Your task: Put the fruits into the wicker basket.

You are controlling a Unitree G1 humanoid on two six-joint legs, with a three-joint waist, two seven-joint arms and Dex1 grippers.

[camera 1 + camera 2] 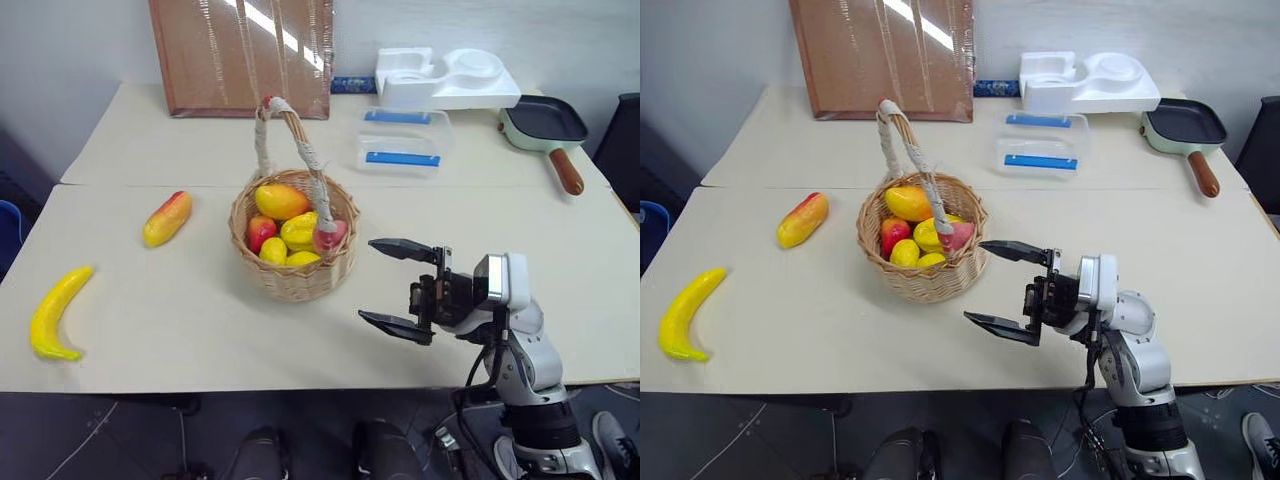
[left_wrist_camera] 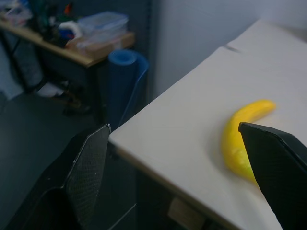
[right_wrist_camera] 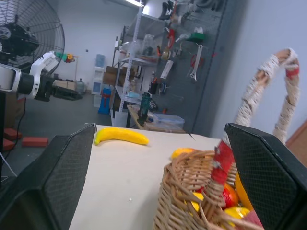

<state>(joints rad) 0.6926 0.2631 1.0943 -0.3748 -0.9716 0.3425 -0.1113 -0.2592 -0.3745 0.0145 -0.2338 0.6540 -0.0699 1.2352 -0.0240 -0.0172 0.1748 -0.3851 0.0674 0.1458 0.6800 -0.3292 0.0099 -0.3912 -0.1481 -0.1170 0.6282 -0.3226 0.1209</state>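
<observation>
Near the centre of the surface (image 1: 180, 330) stands the wicker basket (image 1: 293, 265), already loaded with several yellow and red fruits piled beneath its cloth-wrapped handle. Two task items remain outside it: the mango (image 1: 167, 218) lies at roughly 9 o'clock from the basket, near it, and the banana (image 1: 56, 313) lies at about 8 o'clock, well apart and close to the surface's front left corner. The task is therefore judged partly complete, with both loose fruits yet to be transferred. The right gripper (image 1: 398, 285) hovers at about 4 o'clock from the basket, just beside its rim, fingers spread wide and holding nothing. The left gripper (image 2: 177, 167) is likewise spread wide and empty, with the banana lying on the surface beyond its fingers and not touched. At 1 o'clock from the basket sits a clear plastic box (image 1: 402, 139) with blue clips; beyond it, white foam packaging (image 1: 445, 78) and a green frying pan (image 1: 545, 124). No brand, label or legible writing can be made out on any item.
</observation>
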